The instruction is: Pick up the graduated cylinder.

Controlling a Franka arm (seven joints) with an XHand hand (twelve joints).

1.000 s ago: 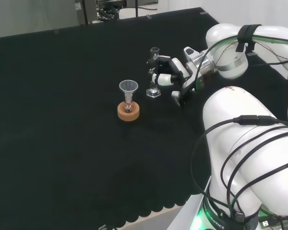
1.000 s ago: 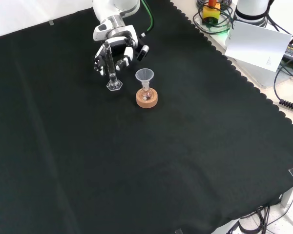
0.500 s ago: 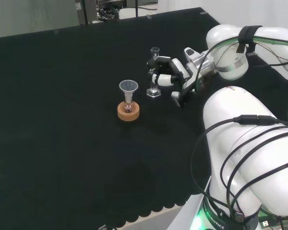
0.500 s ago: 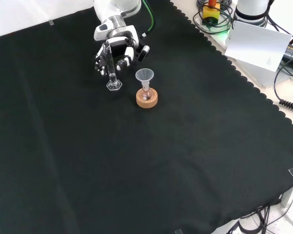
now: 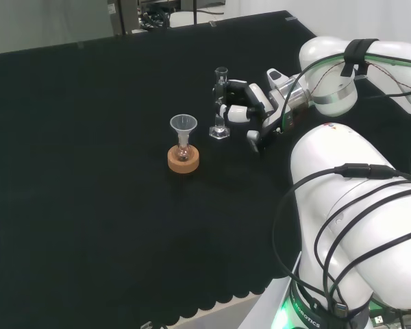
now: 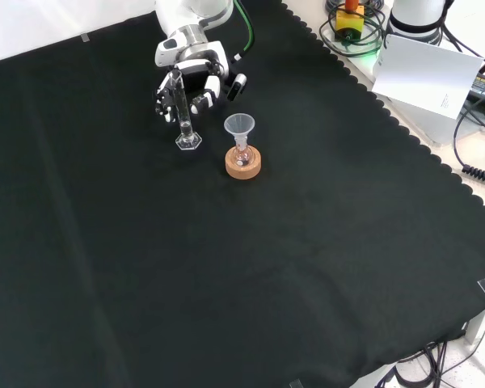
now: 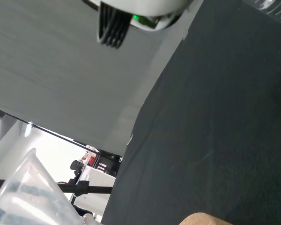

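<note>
**Hand curled about the graduated cylinder on a black-draped table**

A black cloth covers the whole table, lying flat apart from faint creases; its scalloped edge runs along the right side of the front view and along the near edge in the head view, where a pale strip of the table itself shows below it.

The graduated cylinder stands upright with its clear hexagonal foot on the cloth, toward the top left of the front view; in the head view the same cylinder stands near the middle, just left of the arm's white links. The hand reaches it from the top of the front view, its black and white fingers curled round the tube. The foot has not lifted off the cloth.

Just beside the cylinder, to its lower right in the front view, a cork ring carries a small flask with a clear funnel set in its neck. In the wrist view the funnel's rim looms close.

Beyond the cloth's right edge in the front view lie a white sheet and coiled cables. The far side of the head view shows a grey wall and dark equipment.
</note>
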